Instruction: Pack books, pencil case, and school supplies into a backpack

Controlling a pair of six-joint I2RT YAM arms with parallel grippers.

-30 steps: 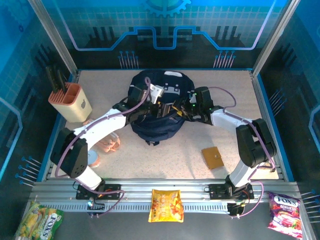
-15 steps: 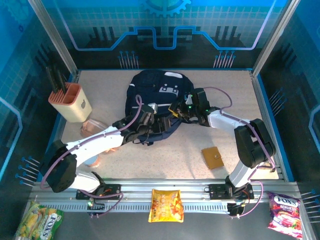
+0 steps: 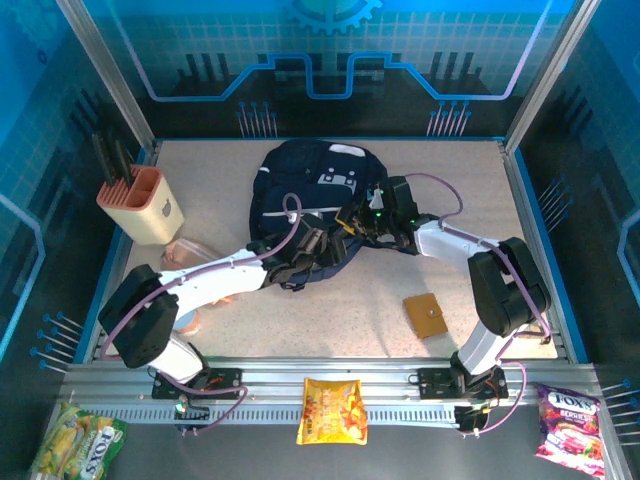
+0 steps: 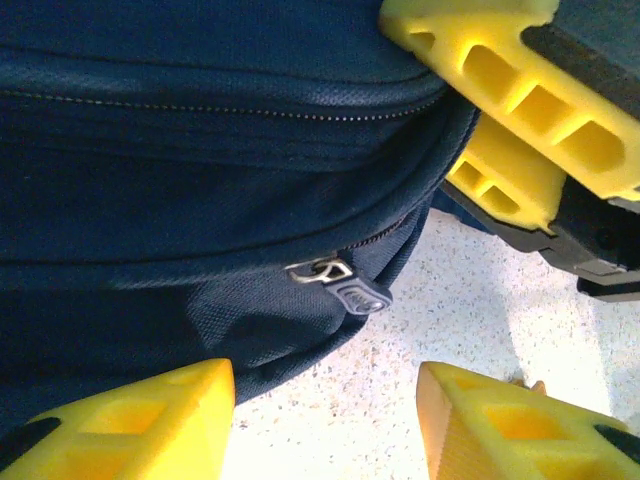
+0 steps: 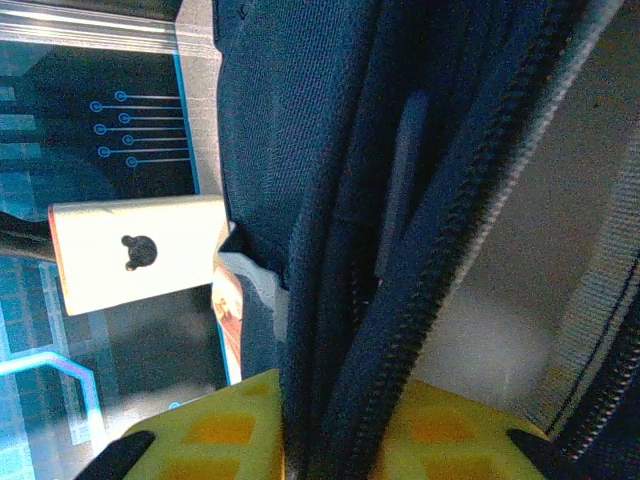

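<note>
The navy-blue backpack (image 3: 312, 185) lies flat at mid-table, its top toward the back. My left gripper (image 3: 320, 245) sits at its near edge, open, with bare table between the yellow fingers (image 4: 150, 415). In the left wrist view a grey zipper pull (image 4: 350, 290) hangs off the backpack (image 4: 150, 150) just ahead of the left gripper (image 4: 325, 375). My right gripper (image 3: 351, 221) is shut on the backpack's zipper edge (image 5: 340, 330) at the near right corner, the fabric pinched at the right gripper (image 5: 330, 440). A tan-brown square school supply (image 3: 426, 314) lies right of centre. The books are out of view.
A peach-and-cream holder (image 3: 143, 205) with black tools stands at the back left. A pinkish flat thing (image 3: 183, 254) lies partly under the left arm; I cannot tell whether it is the pencil case. Snack bags rest on the front rail: yellow (image 3: 333, 410), pink (image 3: 570, 428), green (image 3: 75, 440).
The left gripper has drawn back from over the backpack's top to its near edge. The backpack has dropped from a bunched shape to lying flat. The right gripper kept its hold.
</note>
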